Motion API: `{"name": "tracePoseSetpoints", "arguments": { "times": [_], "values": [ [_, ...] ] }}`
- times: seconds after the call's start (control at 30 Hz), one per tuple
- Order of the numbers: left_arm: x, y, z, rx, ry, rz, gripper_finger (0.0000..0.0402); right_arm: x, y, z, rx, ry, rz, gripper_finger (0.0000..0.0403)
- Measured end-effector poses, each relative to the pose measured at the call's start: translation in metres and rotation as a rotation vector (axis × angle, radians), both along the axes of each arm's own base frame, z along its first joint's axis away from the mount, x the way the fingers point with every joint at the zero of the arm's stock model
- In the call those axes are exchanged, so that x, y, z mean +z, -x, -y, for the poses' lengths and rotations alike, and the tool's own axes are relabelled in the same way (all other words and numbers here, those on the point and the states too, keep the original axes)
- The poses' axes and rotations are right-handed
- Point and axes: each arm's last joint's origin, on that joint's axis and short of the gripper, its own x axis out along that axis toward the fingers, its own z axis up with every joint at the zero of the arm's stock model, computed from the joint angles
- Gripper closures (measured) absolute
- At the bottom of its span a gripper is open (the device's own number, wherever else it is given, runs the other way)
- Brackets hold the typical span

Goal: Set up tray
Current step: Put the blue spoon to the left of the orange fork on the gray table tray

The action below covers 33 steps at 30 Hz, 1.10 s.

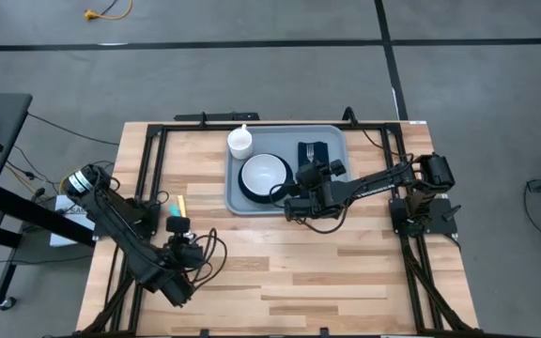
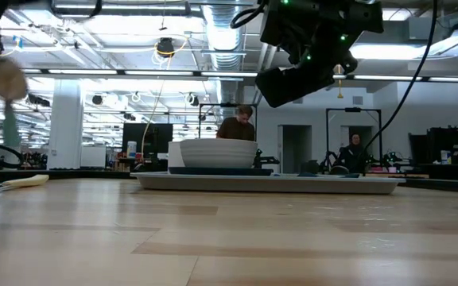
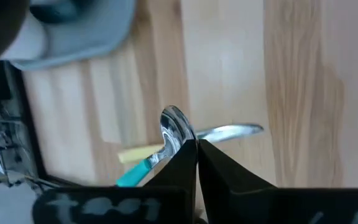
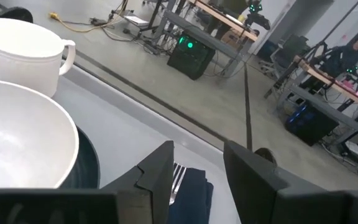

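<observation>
Near the worktop's (image 1: 280, 272) left edge, the left claw (image 1: 178, 225) is pressed together on a spoon (image 3: 176, 127), with bare wood stretching to its right. The tray (image 1: 336, 141) lies well apart at the far edge, holding a cup (image 1: 240, 142), bowl (image 1: 265, 174) and napkin (image 1: 314, 153). The right claw (image 1: 310, 176), spread and empty, hovers over the tray beside the napkin.

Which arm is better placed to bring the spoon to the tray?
Left: the left gripper is shut on the spoon; the right gripper hovers open over the tray.
</observation>
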Motion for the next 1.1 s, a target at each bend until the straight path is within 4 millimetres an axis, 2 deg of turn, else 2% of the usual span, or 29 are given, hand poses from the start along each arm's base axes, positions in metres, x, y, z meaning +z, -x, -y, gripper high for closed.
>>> {"name": "tracePoseSetpoints", "arguments": {
  "times": [0.17,0.33,0.57,0.7,0.87,1.0,1.1],
  "values": [
    [0.034,-0.011,0.002,-0.057,-0.032,0.117,0.0401,0.000,-0.002,0.000,0.008,0.001,0.002,0.0269],
    [0.066,-0.020,0.005,-0.204,-0.127,0.263,0.0401,0.001,-0.003,0.000,0.019,0.006,-0.027,0.0269],
    [0.097,-0.032,0.014,-0.460,-0.232,0.352,0.0401,-0.003,-0.006,-0.002,0.145,-0.088,-0.253,0.0269],
    [0.102,-0.039,0.021,-0.589,-0.229,0.356,0.0401,-0.007,-0.013,-0.007,0.364,-0.262,-0.417,0.0279],
    [0.103,-0.045,0.020,-0.709,-0.141,0.294,0.0401,-0.009,-0.026,-0.018,0.743,-0.448,-0.488,0.0294],
    [0.112,-0.046,0.010,-0.759,0.002,0.278,0.0401,-0.005,-0.035,-0.033,1.072,-0.489,-0.488,0.0299],
    [0.123,-0.045,0.000,-0.809,0.114,0.304,0.0401,-0.001,-0.041,-0.044,1.254,-0.461,-0.456,0.0301]
  ]
}}
